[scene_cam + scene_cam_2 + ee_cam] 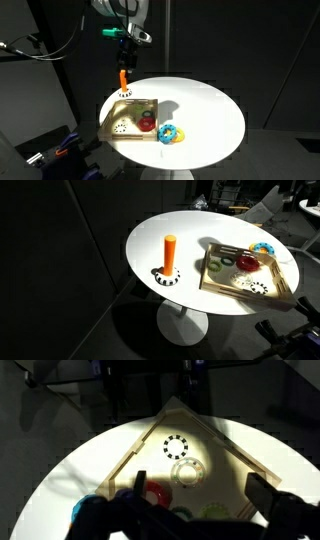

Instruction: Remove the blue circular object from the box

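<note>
three views cover one round white table [215,110]. in both exterior views the box [128,110] rests on the table with a red ring [147,123] inside it. the blue circular object [165,131] lies outside the box, on the table top just beside the box wall and against a yellow ring [177,136]. an orange cylinder [123,79] stands upright on a dotted base [167,277], apart from the box.

only an exterior view shows the arm: the gripper [125,40] hangs at the upper centre of the frame, above the orange cylinder and well clear of the table. only the wrist view shows the box floor plainly: a circle of dark dots [176,447] with a pale ring [187,472] just below it in the frame. the blue circular object appears there as a blur at the lower left, outside the box wall. two dark fingers [266,496] enter from the bottom edge, set wide apart and gripping nothing.

edges: one box corner comes close to the table rim at the lower left of an exterior view. open table surface extends to the right of the rings in that view.
</note>
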Robot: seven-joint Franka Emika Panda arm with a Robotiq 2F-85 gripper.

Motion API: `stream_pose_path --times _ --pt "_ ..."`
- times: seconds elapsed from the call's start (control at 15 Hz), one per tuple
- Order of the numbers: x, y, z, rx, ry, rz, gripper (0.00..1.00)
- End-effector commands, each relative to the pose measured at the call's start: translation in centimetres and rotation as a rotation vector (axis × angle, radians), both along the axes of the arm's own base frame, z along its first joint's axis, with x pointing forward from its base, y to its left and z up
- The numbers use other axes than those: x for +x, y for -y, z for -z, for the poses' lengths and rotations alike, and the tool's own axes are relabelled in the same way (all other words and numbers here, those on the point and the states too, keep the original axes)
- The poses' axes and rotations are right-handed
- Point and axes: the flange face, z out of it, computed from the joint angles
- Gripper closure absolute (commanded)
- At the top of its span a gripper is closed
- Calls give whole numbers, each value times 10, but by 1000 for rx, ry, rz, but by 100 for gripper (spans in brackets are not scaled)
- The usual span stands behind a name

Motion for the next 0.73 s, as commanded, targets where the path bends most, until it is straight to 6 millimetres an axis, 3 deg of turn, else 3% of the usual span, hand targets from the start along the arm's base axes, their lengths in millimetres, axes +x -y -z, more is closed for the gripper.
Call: stream_pose_path --times 0.0,0.33,0.53,0.67 --pt "-21 -10 -55 -25 63 -4 0" --pt "-39 -17 -106 -31 178 -10 0" --pt "-46 -16 -120 -40 214 -15 0" --pt "-39 -18 -115 -16 203 -26 0"
